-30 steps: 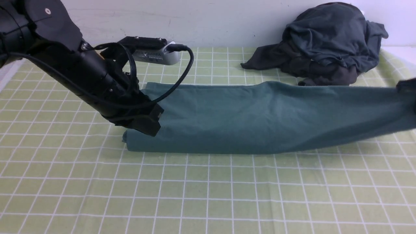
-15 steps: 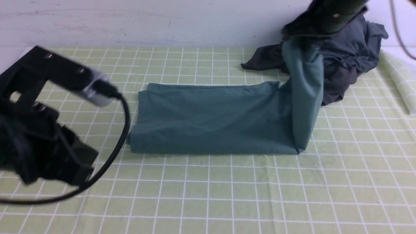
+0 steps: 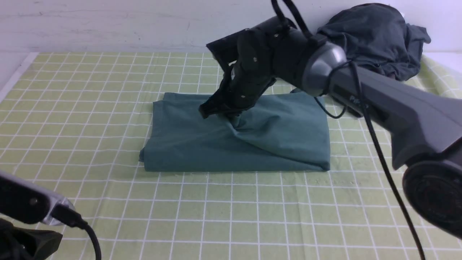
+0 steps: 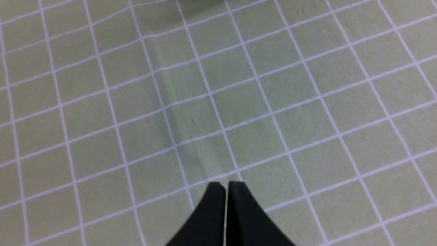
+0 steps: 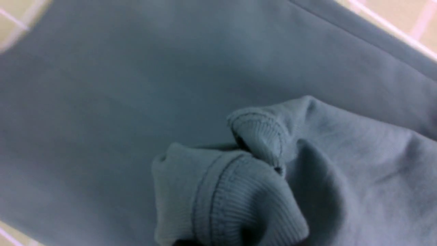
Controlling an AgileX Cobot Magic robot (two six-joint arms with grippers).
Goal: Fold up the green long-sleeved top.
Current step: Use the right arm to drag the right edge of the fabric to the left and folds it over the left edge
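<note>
The green long-sleeved top lies folded into a rectangle in the middle of the checked mat. Its right part is doubled over to the left and rumpled. My right gripper holds up the top's upper layer near its far edge, shut on the fabric. In the right wrist view, bunched ribbed cuffs of the top cover the fingers. My left gripper is shut and empty, hovering over bare mat at the near left corner, well away from the top.
A pile of dark grey garments sits at the back right against the wall. The green checked mat covers the table, with a raised fold at the right edge. The right arm's cable hangs over the mat.
My right arm lifted the top's right end and carried it leftward over the body, halving its length. My left arm moved away from the left end and pulled back to the near left.
</note>
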